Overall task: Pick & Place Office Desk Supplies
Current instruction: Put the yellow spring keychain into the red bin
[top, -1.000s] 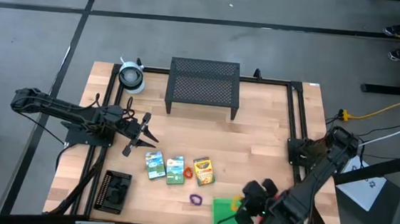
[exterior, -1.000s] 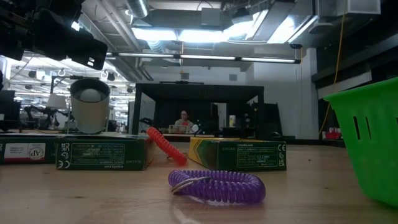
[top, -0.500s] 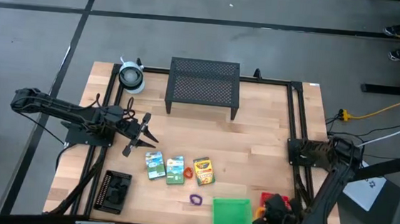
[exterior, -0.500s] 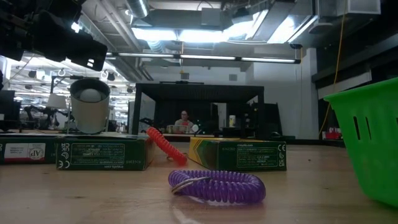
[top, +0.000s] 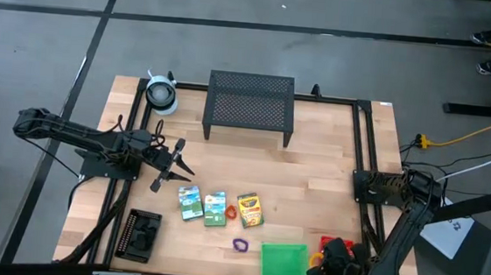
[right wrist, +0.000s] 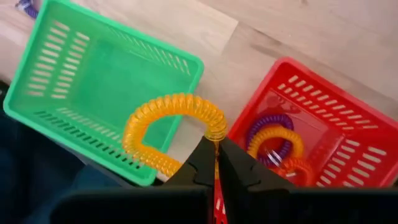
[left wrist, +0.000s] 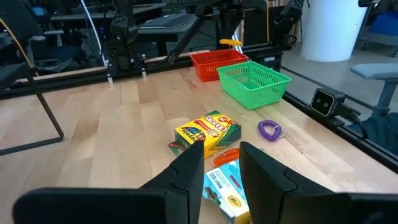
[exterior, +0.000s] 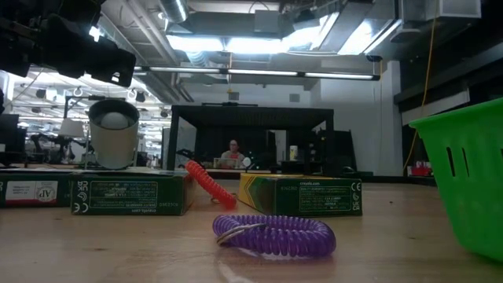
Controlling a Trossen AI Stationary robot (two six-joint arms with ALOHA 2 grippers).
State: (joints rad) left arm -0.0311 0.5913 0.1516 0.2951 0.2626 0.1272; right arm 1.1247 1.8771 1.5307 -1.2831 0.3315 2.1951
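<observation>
Right gripper [right wrist: 215,163]: positioned at the near table edge, above the left edge of the red tray [right wrist: 348,118]. Its fingers are closed on the ring of a yellow-orange loop [right wrist: 168,130], which hangs over the right rim of the green tray. In the high view the gripper [top: 321,268] sits over the red tray.

Red tray contents: one purple coil, one yellow coil and one orange coil, lying together. The green tray holds nothing visible on its floor.

Black tray [top: 140,235]: near-left corner of the table, holding small black bits.

Purple loop [top: 240,243]: flat on the wood, just left of the green tray.

Middle row, left to right: two green-white card boxes [top: 190,202] [top: 215,209], an orange loop [top: 231,212], then the yellow-green crayon box [top: 250,208]. The orange loop lies between the second card box and the crayon box.

Left gripper [top: 177,162]: held above the table just behind the left card box, fingers partly apart, holding nothing.

Far edge: a large black mesh stand [top: 250,107] at centre, with a round whitish roll [top: 161,94] to its left
</observation>
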